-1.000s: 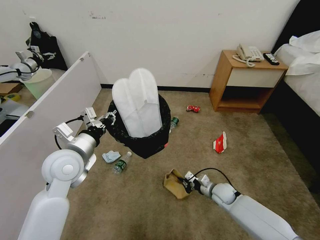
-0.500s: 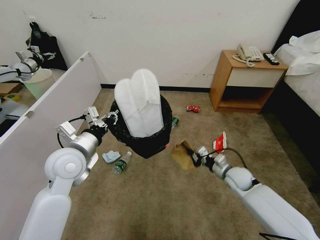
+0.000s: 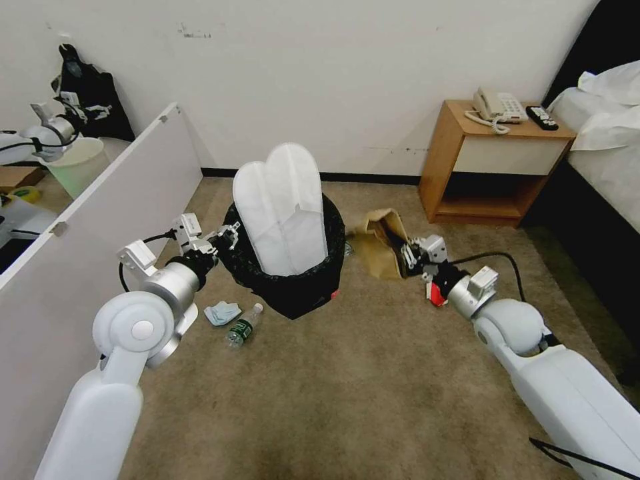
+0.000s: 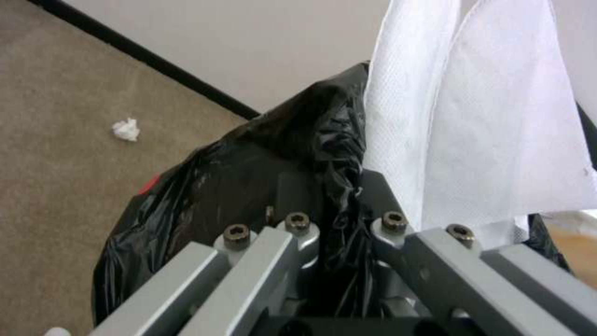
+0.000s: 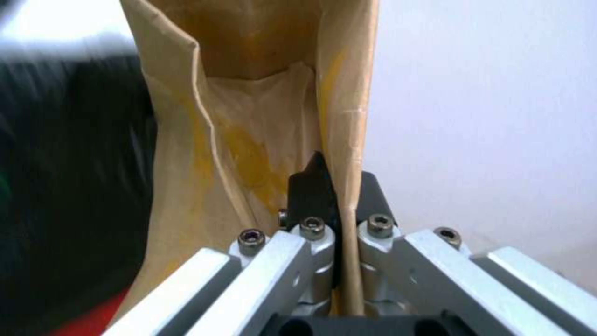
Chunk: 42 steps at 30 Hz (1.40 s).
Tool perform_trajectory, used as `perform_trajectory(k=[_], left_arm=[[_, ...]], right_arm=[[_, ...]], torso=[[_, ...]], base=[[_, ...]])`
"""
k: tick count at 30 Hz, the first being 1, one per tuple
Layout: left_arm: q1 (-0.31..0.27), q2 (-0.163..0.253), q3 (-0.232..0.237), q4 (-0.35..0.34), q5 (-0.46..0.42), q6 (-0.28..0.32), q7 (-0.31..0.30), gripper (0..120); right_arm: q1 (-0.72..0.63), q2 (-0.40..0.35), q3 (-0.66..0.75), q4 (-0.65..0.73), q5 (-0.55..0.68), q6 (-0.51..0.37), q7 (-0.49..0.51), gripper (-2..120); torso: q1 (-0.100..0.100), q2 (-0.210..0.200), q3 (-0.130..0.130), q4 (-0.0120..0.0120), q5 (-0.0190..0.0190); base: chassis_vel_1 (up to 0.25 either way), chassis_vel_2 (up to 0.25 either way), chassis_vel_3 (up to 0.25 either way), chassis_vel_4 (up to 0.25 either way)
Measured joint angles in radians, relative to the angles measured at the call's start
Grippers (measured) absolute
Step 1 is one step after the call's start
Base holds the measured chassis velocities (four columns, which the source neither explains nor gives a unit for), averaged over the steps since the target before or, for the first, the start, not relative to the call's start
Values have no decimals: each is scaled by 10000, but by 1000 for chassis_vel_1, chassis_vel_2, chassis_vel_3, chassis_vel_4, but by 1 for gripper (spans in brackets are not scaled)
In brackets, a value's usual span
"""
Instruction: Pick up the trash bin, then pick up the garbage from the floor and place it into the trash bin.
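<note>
My left gripper (image 3: 229,235) is shut on the black-bagged rim of the trash bin (image 3: 293,283), holding it off the floor (image 3: 373,373); the wrist view shows the crinkly bag (image 4: 261,158) pinched between its jaws. Two flat white slippers (image 3: 283,207) stand up out of the bin. To the bin's right, raised near rim height, my right gripper (image 3: 405,254) is shut on one wall of the brown paper bag (image 3: 381,243), seen open-mouthed in its wrist view (image 5: 261,116). A pale blue mask (image 3: 222,313) and a clear bottle (image 3: 243,327) lie under my left arm. A white paper wad (image 4: 126,129) lies on the carpet.
A white panel (image 3: 87,220) walls off the left side. A wooden nightstand (image 3: 493,163) with a phone stands at the back right, a bed (image 3: 600,153) beside it. A red-white carton (image 3: 437,293) peeks out under my right wrist. A pale bucket (image 3: 77,163) sits behind the panel.
My right gripper has lifted the brown paper bag from the carpet and carried it up and back toward the bin's right side. The bin has edged slightly right.
</note>
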Motion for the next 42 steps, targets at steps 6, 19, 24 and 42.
perform_trajectory(k=[6, 19, 24, 42], left_arm=[[114, 105, -50, -2, -27, 9, -6, 4], [50, 73, 511, 201, 68, 29, -39, 4], [-20, 37, 669, 299, 124, 31, -56, 4], [-148, -42, 1315, 538, 37, 8, -93, 4]], right_arm=[[154, -27, 33, 572, 288, 32, 15, 0], [333, -120, 133, 1435, 800, 262, -280, 0], [329, -157, 172, 1796, 974, 302, -424, 0], [544, -202, -14, 2508, 1274, 248, -620, 0]], torso=[[0, 0, 0, 0, 1], [0, 0, 0, -1, 1], [0, 0, 0, -3, 2], [0, 0, 0, -3, 1]], base=[[0, 0, 0, 0], [0, 0, 0, 0], [0, 0, 0, 0], [0, 0, 0, 0]])
